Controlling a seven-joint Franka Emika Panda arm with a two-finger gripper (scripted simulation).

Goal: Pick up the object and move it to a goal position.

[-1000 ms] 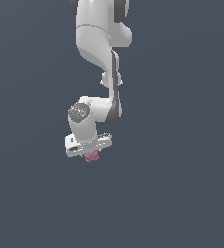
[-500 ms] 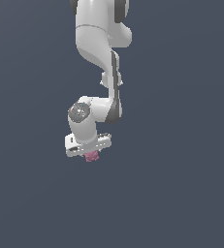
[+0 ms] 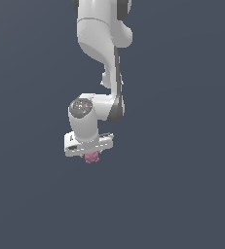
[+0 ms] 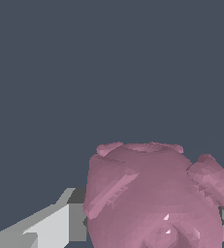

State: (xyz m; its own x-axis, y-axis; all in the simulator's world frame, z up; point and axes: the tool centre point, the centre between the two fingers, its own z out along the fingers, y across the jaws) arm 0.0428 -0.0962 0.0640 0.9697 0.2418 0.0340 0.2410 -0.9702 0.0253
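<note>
**Under the claw: lump held between the fingers**

Seen from the exterior view, the white arm reaches down from the upper edge of the picture and ends in the claw, whose white cross-body sits slightly tilted above the fingers, its right end higher. The lump shows as a small dusty-pink shape directly below that body, touching its underside and narrower than it. The fingers themselves are too small in this view to make out. All around lies a plain dark blue-grey ground with no shadow or edge to show whether the lump rests on a surface or hangs clear of it; this cannot be told. No other thing appears near the arm, and nothing stands between the claw and the open ground around it.

Close in, the wrist view gives what the exterior view lacks: the lump fills the near part of the picture, its surface knobbly, with blunt bumps standing out on its sides and crown. A grey-white finger lies against one flank of the lump, touching it. On the opposite flank only a sliver of grey shows past the bumps, the rest hidden by the lump. From both views the claw reads as closed on the lump. Behind it is the same bare dark ground.
</note>
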